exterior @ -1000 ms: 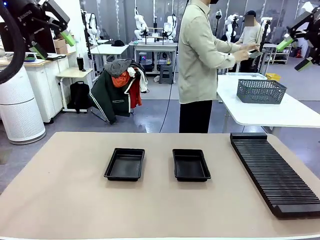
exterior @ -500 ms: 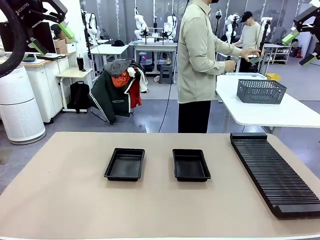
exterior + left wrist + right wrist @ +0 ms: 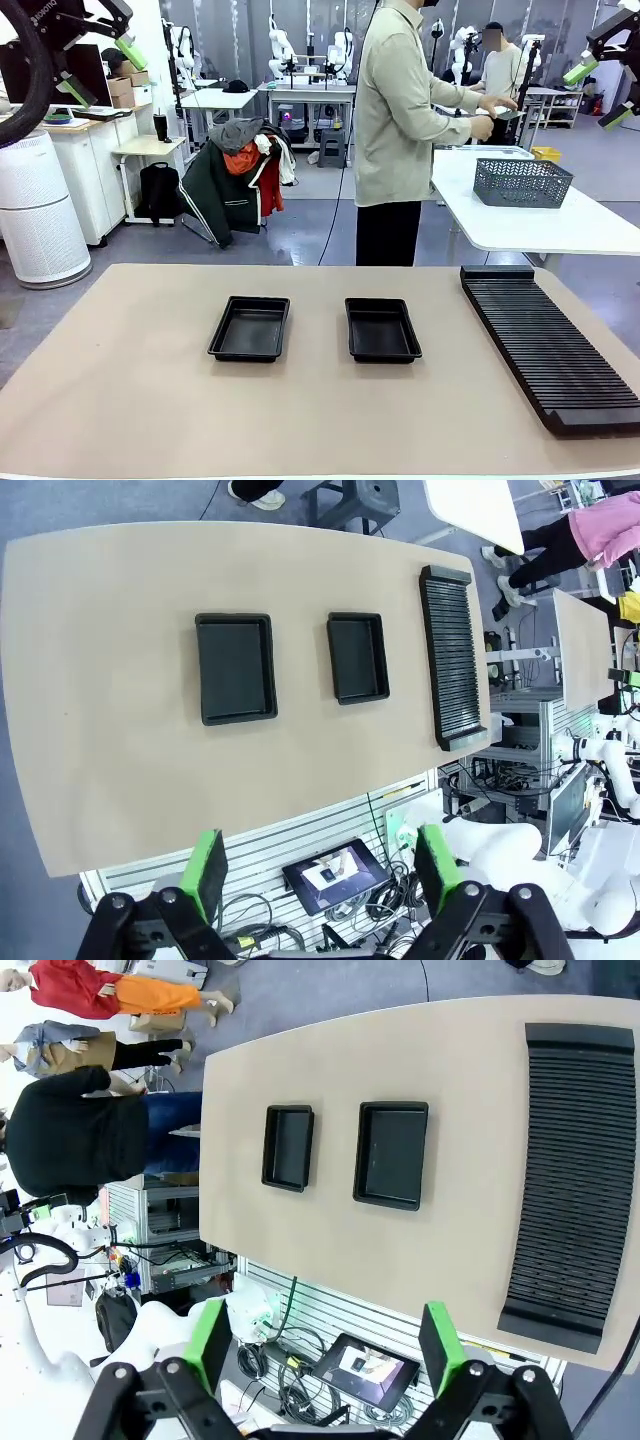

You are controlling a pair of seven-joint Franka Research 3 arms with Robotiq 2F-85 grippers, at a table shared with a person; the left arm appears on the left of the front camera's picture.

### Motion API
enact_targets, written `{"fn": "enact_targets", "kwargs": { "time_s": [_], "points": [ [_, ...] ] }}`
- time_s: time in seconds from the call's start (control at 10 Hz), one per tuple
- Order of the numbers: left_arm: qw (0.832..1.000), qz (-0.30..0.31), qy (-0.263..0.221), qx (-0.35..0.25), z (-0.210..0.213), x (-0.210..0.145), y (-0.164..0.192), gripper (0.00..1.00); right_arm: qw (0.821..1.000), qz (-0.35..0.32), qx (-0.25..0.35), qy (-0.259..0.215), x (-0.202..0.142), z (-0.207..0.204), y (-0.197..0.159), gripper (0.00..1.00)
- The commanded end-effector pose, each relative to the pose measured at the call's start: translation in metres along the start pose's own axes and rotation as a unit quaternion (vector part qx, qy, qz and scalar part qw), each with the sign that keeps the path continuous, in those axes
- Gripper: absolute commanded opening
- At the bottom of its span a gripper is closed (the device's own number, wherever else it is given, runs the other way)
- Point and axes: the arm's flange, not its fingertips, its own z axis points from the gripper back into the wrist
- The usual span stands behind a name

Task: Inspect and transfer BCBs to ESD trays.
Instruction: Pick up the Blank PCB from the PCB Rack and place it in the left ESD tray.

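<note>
Two black ESD trays [image 3: 250,328] [image 3: 382,330] lie side by side mid-table, both with nothing in them. From above, the left wrist view has them as trays [image 3: 235,668] [image 3: 357,657], and the right wrist view as trays [image 3: 289,1148] [image 3: 392,1153]. My left gripper [image 3: 100,70] [image 3: 322,870] hangs open high at the upper left. My right gripper [image 3: 600,92] [image 3: 325,1345] hangs open high at the upper right. Nothing sits between either pair of fingers. No BCB lies on my table. The person [image 3: 400,120] faces the white table behind, hands around something small and flat that I cannot make out.
A long black ribbed rack [image 3: 550,350] [image 3: 455,658] [image 3: 575,1175] runs along the table's right side. A grey mesh basket [image 3: 522,182] stands on the white table [image 3: 560,230] behind. The tan tabletop [image 3: 150,400] is bare around the trays.
Both grippers have risen a little and drifted outward, still open. The person's hands have shifted at the white table. Trays and rack have not moved.
</note>
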Motion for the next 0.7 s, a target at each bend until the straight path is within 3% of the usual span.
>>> {"fn": "enact_targets", "kwargs": {
  "time_s": [0.0, 0.6],
  "points": [
    [1.000, 0.018, 0.012, -0.007, 0.012, -0.001, -0.003, 1.00, 1.000, -0.013, -0.020, 0.000, -0.002, 0.010, 0.002, 1.00],
    [1.000, 0.021, 0.002, 0.024, 0.025, -0.009, -0.018, 1.00, 0.998, 0.000, -0.053, -0.032, -0.017, 0.034, 0.015, 1.00]
  ]
}}
